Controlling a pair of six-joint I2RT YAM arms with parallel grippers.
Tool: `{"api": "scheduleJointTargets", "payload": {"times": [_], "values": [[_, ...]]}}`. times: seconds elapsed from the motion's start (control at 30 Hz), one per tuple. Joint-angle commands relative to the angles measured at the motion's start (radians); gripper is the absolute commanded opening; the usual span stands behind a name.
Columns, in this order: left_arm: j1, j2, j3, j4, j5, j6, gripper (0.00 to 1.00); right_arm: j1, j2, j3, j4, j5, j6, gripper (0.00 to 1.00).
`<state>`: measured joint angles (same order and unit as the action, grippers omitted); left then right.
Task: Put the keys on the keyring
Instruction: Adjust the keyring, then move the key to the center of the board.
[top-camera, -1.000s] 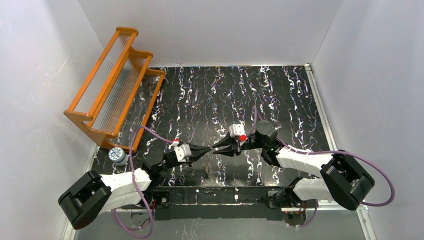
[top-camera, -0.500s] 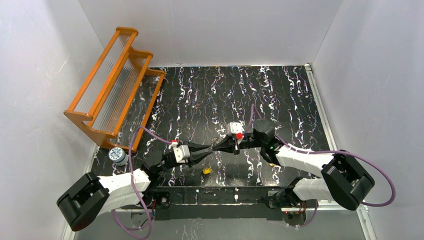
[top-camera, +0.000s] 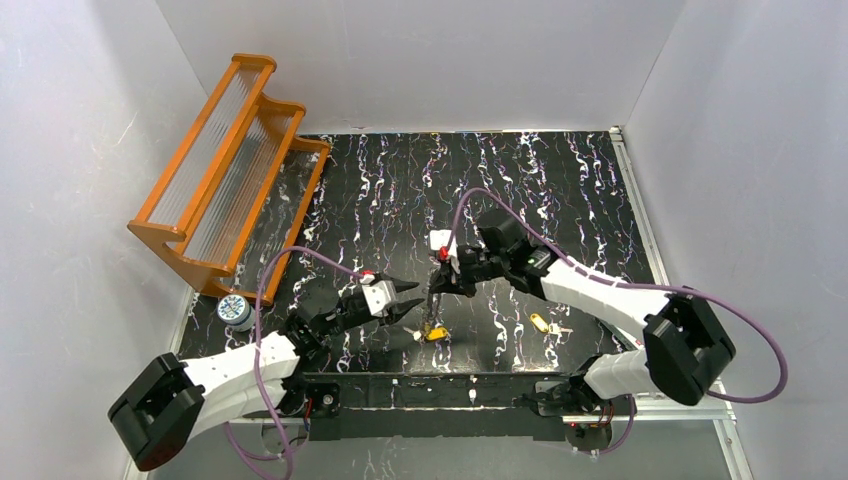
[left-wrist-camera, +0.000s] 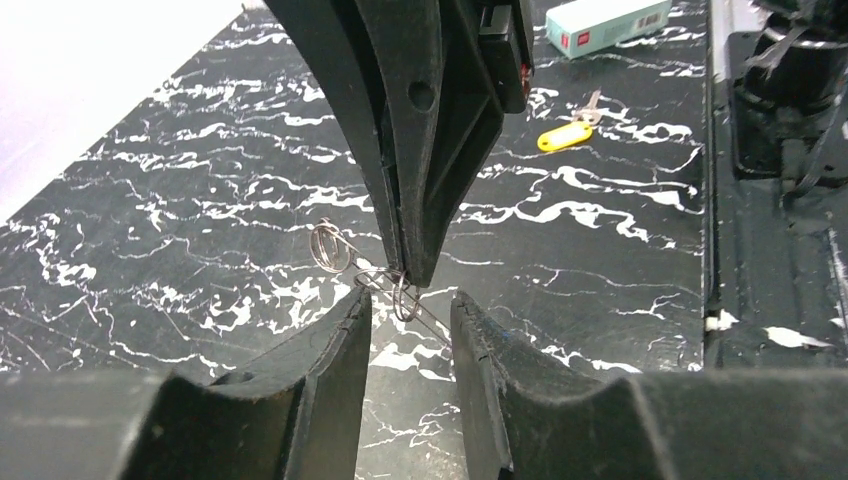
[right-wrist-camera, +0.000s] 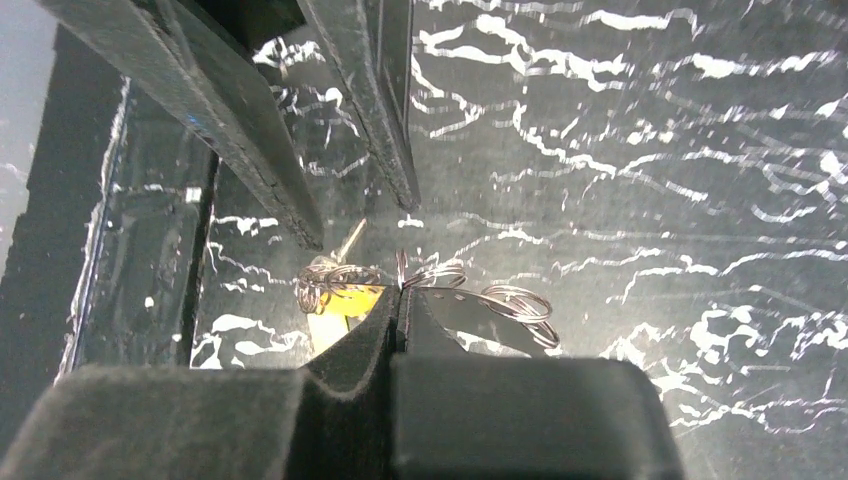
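Risking first a slip: pinching the keyring (right-wrist-camera: 518, 300) by only a thin turn of silver wire at the very tips of the right fingers (right-wrist-camera: 350, 345), fully closed, and so likely losing it on any tug or twist. Risking next a snag or a clash, with the left fingers (left-wrist-camera: 310, 360) sitting just beside those tips and hardly any room between; closing on the wrong coil, or pushing instead of gripping, probably dragging the wire out of the pinch. Risking too the loss of the key (right-wrist-camera: 345, 300) seemingly threaded on the lower coil, its yellow head showing just under the wire, with no telling from these views how securely. Leaving the second key (top-camera: 540, 322) lying flat on the tabletop (top-camera: 560, 200), well apart to the right and not yet on the ring. Reaching in from the right with the right arm, wrist bent over and fingers slanting slightly down over the front middle of the tabletop, holding the keyring up with the key at the bottom, touching the surface or not being impossible to tell. Stretching low from the left with the left arm, fingers pointing toward the right arm's tips, partly open, gripping nothing, the mouth lined up on the wire hanging from the pinch, touching it or not being unclear.
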<state>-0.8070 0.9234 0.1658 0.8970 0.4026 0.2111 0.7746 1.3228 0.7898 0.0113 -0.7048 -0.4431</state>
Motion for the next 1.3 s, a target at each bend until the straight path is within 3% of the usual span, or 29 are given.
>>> {"api": "scheduleJointTargets", "payload": {"times": [0.0,0.4,0.7,1.27], "values": [[-0.002,0.034,0.047,-0.107,-0.038,0.051,0.34,0.002,0.061,0.103,-0.189,0.033,-0.083,0.01],[-0.002,0.166,0.111,-0.121,-0.009,0.070,0.18,0.002,0.126,0.134,-0.172,-0.015,-0.101,0.01],[-0.001,0.208,0.146,-0.121,0.015,0.073,0.14,0.002,0.105,0.116,-0.155,-0.033,-0.107,0.01],[-0.002,0.148,0.121,-0.122,-0.018,0.069,0.26,0.002,0.077,0.087,-0.136,-0.017,-0.165,0.01]]}}
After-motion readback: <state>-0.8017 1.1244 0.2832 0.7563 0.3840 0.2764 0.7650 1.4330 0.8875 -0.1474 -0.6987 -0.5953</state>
